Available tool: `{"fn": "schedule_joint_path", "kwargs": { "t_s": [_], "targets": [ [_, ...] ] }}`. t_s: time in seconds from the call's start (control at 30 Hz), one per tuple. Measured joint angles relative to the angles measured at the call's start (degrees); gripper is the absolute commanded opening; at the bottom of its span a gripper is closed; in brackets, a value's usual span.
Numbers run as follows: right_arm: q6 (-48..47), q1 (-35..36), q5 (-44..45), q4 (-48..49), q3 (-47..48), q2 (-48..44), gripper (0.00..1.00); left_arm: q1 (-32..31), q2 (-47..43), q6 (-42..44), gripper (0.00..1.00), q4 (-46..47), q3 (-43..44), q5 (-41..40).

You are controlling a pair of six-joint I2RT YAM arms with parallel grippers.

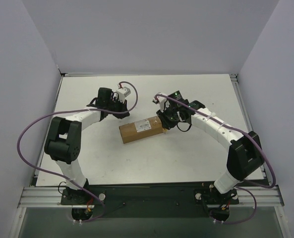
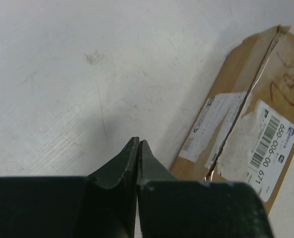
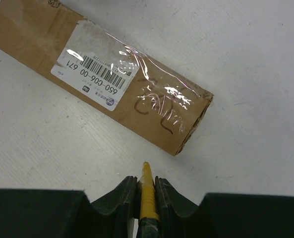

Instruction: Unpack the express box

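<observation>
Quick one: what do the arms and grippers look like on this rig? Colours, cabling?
Left arm and right arm: white links, bulky black joints. A purple cable loops loosely along each. Left gripper and right gripper: two dark, tapered fingers each. Small green light near the right wrist.

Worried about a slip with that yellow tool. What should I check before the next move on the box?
1. Yellow tool clamped in right gripper: ok.
2. Left gripper free: ok, shut on nothing.
3. Express box lying flat on table: ok.
4. Left gripper bracing the express box: not ok, it is apart from it.
5. Tape seam split end to end: cannot tell; a ragged tear shows.
</observation>
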Motion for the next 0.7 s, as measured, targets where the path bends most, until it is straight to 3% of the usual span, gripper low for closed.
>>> {"fn": "schedule_joint_path", "kwargs": {
  "t_s": [0.23,0.53,0.7],
  "targets": [
    [0.24,1.14,3.61,1.77,4.13,5.57,0.00,-0.07,-1.07,1.03,0.09,-2.91,-6.40,1.07],
    [1.38,1.40,8.63,5.05,31.82,26.51,0.00,-2.05,-8.98,3.65,0.15,-6.45,-11.69,12.11],
    [4.44,1.36,7.02,5.62,38.03,31.63,0.00,-3.93,-12.59,7.72,0.17,-9.64,-12.35,15.89]
  ]
}}
